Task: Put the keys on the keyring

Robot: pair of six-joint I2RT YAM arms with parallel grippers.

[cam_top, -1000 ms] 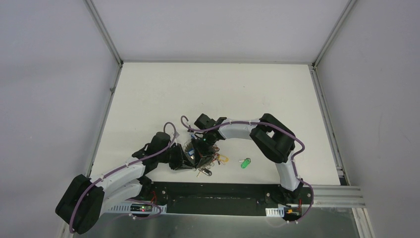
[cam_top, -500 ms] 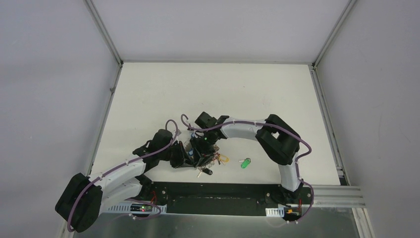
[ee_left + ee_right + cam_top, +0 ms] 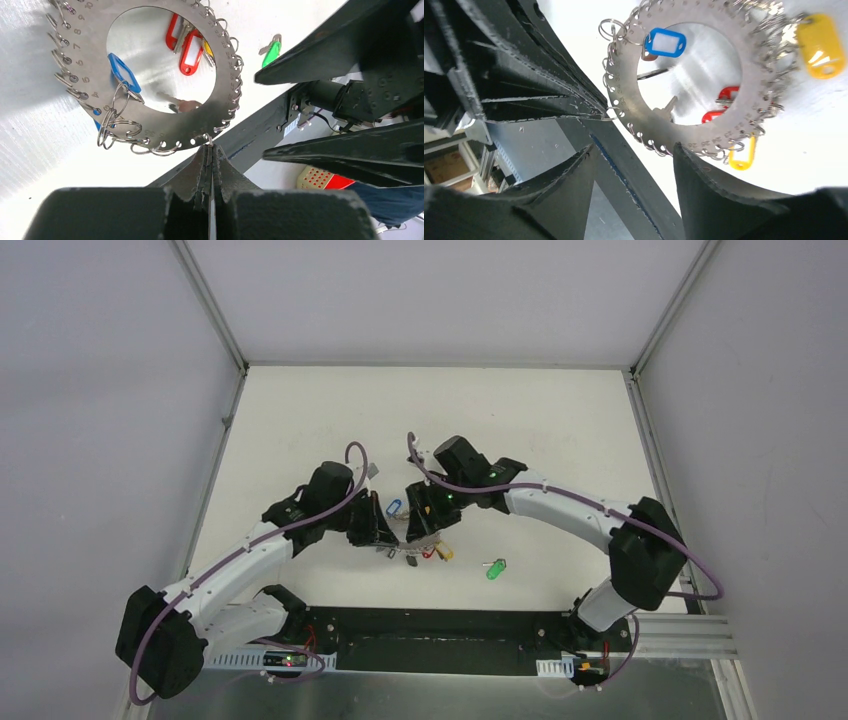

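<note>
Fingers of your left gripper (image 3: 210, 152) are pressed together, pinching the keyring (image 3: 82, 55) by a small wire loop on its rim. Your right gripper (image 3: 634, 146) stands spread just beside the rim, gripping nothing. The blue-tagged key (image 3: 665, 42) hangs on the ring near red tags (image 3: 182, 42) and a yellow tag (image 3: 820, 44). The green-tagged key (image 3: 495, 569) lies alone on the table (image 3: 330, 420), apart, on your right arm's side.

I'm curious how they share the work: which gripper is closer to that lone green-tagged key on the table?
Right. The right gripper hangs open beside the keyring, on the side facing the green-tagged key; the left gripper pinches the ring's far side.
</note>
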